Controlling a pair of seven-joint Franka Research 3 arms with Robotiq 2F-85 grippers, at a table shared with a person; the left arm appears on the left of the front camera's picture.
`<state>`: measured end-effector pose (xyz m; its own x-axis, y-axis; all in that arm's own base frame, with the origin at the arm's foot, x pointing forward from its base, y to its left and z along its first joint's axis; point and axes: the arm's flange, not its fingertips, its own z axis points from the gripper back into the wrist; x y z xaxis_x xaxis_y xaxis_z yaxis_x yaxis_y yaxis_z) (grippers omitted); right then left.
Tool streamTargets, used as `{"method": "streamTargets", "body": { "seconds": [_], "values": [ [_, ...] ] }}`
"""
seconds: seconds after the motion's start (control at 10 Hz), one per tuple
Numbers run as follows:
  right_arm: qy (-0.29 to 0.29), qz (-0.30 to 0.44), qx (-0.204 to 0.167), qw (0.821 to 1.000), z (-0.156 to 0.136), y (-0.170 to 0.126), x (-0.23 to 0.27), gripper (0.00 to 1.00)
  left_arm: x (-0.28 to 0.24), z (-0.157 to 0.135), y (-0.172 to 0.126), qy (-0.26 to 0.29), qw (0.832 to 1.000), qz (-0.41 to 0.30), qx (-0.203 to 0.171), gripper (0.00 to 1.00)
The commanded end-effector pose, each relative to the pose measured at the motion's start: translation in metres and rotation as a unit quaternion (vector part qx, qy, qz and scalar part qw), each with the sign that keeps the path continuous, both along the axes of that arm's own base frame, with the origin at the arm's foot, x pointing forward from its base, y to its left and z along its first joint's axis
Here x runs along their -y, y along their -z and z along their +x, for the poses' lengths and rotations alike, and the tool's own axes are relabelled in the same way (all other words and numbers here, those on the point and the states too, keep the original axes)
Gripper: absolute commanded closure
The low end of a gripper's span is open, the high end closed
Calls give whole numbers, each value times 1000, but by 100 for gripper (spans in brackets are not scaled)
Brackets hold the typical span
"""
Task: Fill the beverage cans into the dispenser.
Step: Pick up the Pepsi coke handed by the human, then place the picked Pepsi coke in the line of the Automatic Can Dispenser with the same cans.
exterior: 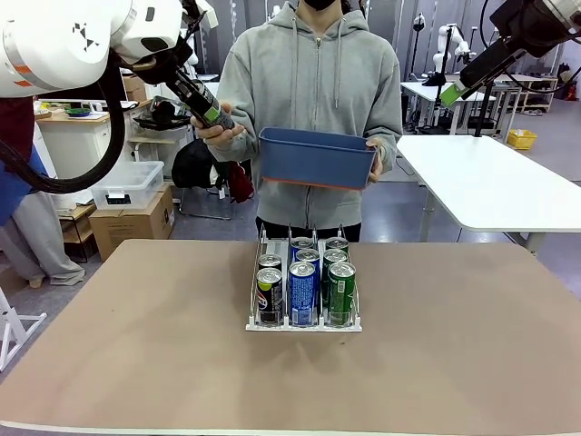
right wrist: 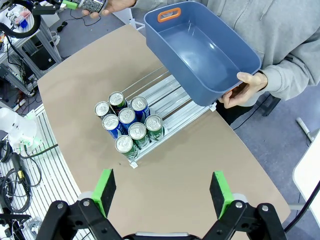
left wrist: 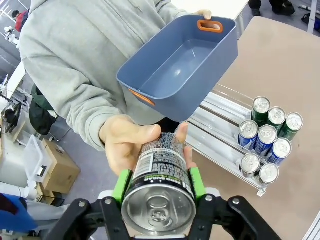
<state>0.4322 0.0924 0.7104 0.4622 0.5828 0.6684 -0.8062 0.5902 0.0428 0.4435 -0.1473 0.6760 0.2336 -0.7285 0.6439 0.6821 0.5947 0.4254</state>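
Blue plastic bin (exterior: 316,156) held by the person above the far edge of the brown desk (exterior: 136,345), one hand (right wrist: 245,87) at its end; from the wrist views we see it has nothing inside. Left pincer (left wrist: 158,184) raised at upper left, green pads clamped on a black can (left wrist: 159,192), silver top facing the wrist camera; the person's other hand (left wrist: 131,142) grips the same can from the far end. Right pincer (right wrist: 162,187) high over the desk, jaws wide apart, nothing between them. We count eight cans standing in the dispenser (exterior: 304,322) at desk centre: two black in one lane, blue in the middle, green in the third, all crowded toward the white front lip.
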Motion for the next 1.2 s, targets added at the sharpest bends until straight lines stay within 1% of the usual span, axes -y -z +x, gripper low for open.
{"method": "streamTargets", "body": {
  "seconds": [0.0,1.1],
  "values": [
    [-3,5,-2,1000,0,1,1,0,-2,2,0,-2,1000,4,1,58],
    [-3,5,-2,1000,0,1,1,0,-2,2,0,-2,1000,4,1,58]
  ]
}}
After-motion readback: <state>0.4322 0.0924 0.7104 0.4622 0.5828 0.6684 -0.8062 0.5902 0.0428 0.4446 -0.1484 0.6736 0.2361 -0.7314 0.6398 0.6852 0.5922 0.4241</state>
